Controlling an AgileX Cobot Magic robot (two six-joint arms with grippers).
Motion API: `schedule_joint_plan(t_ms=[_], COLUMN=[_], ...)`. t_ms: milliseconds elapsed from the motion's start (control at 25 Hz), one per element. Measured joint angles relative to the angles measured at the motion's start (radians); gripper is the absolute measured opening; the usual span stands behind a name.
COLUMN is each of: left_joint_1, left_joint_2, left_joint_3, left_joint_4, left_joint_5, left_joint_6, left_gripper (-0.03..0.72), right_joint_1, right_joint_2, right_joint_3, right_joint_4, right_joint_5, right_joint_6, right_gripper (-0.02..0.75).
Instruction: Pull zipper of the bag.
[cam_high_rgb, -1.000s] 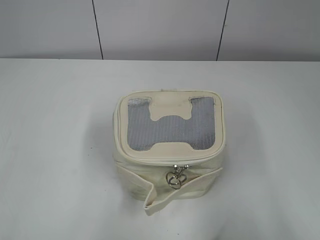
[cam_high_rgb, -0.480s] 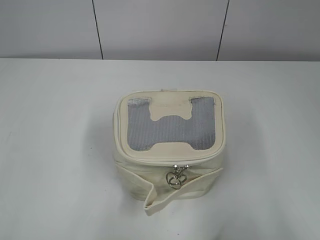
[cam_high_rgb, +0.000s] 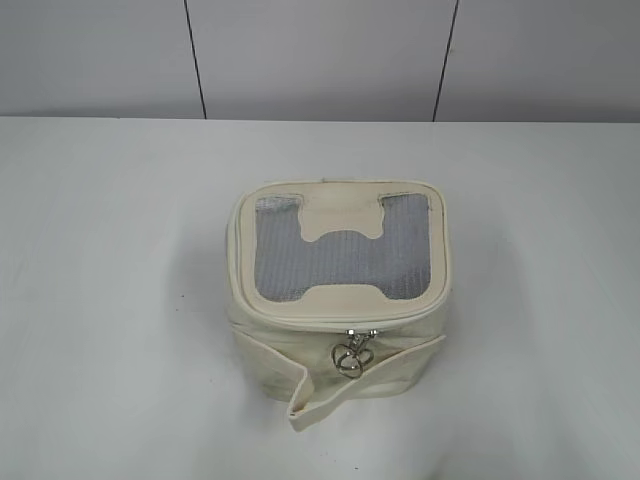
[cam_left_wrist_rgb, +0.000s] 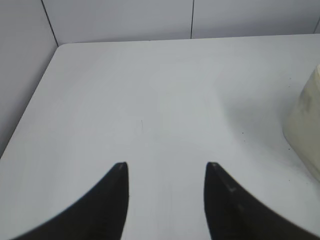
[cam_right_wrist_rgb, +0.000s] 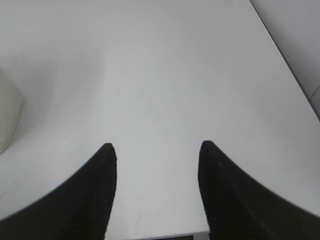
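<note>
Cream-white boxy bag (cam_high_rgb: 338, 300) upright near the middle of the white table (cam_high_rgb: 110, 300), top face with a silvery-grey mesh panel (cam_high_rgb: 345, 262) and two cream tabs. Zipper (cam_high_rgb: 340, 322) track running around the top rim, closed along the near edge as far as visible; shiny silver pull tabs (cam_high_rgb: 352, 355) with ring loops hanging together at the near side, just below the rim. Loose cream strap (cam_high_rgb: 330, 390) folded across the near face, its bend resting on the table at the near left.

Left pincer (cam_left_wrist_rgb: 166, 167) spread, nothing between its dark fingertips (cam_left_wrist_rgb: 120, 172), over bare table; bag's edge at the right border, apart from it. Right pincer (cam_right_wrist_rgb: 155, 147) likewise spread and holding nothing, over bare table, a sliver of bag at the left border, well apart. Neither pincer visible in the exterior view.
</note>
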Motion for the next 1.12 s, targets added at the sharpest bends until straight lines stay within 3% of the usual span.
schedule_joint_plan(t_ms=[280, 600, 1120], left_joint_1=[0.0, 0.0, 0.0], left_joint_2=[0.0, 0.0, 0.0], left_joint_3=[0.0, 0.0, 0.0], left_joint_4=[0.0, 0.0, 0.0], left_joint_5=[0.0, 0.0, 0.0], left_joint_6=[0.0, 0.0, 0.0], left_gripper=[0.379, 0.379, 0.379], right_joint_1=[0.0, 0.0, 0.0], right_joint_2=[0.0, 0.0, 0.0], right_joint_3=[0.0, 0.0, 0.0], right_joint_4=[0.002, 0.085, 0.075], right_joint_5=[0.0, 0.0, 0.0], right_joint_6=[-0.019, -0.179, -0.112], right_gripper=[0.419, 0.419, 0.419])
